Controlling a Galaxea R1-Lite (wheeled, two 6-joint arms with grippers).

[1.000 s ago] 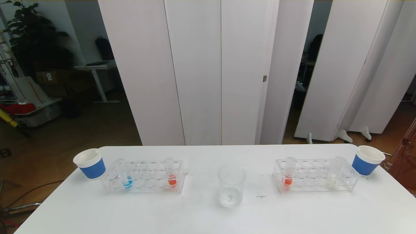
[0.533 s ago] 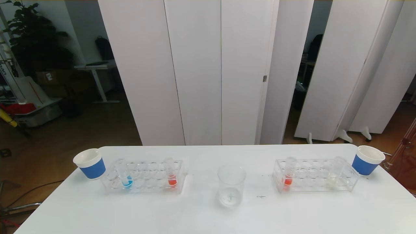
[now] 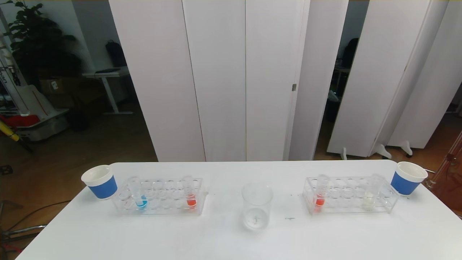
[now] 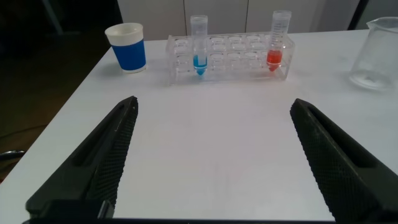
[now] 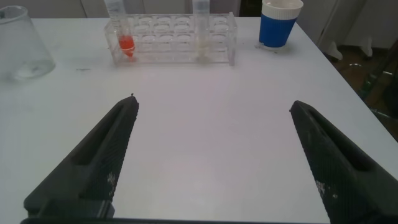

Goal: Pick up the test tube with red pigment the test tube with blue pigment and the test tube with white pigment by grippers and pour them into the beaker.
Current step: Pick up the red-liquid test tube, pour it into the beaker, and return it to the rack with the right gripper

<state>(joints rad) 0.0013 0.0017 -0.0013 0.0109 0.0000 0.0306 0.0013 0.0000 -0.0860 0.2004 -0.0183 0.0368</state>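
Upright: blue-pigment tube (image 3: 138,195), white-pigment tube (image 3: 370,195) (mouths up, racked); left tool (image 4: 211,155), right tool (image 5: 211,155) spread.

The bench (image 3: 216,242) is plain white. 2 paper cups (image 3: 100,181) (image 3: 408,178) are blue with white rims. The clear racks (image 3: 160,196) (image 3: 348,195) hold bright blue (image 3: 141,203), orange-red (image 3: 191,201) (image 3: 319,201) and pale cream-white (image 3: 368,199) liquids. The beaker (image 3: 256,206) is colourless (faint markings). Both tools (image 4: 211,162) (image 5: 214,158) have black, finely dotted fingers.
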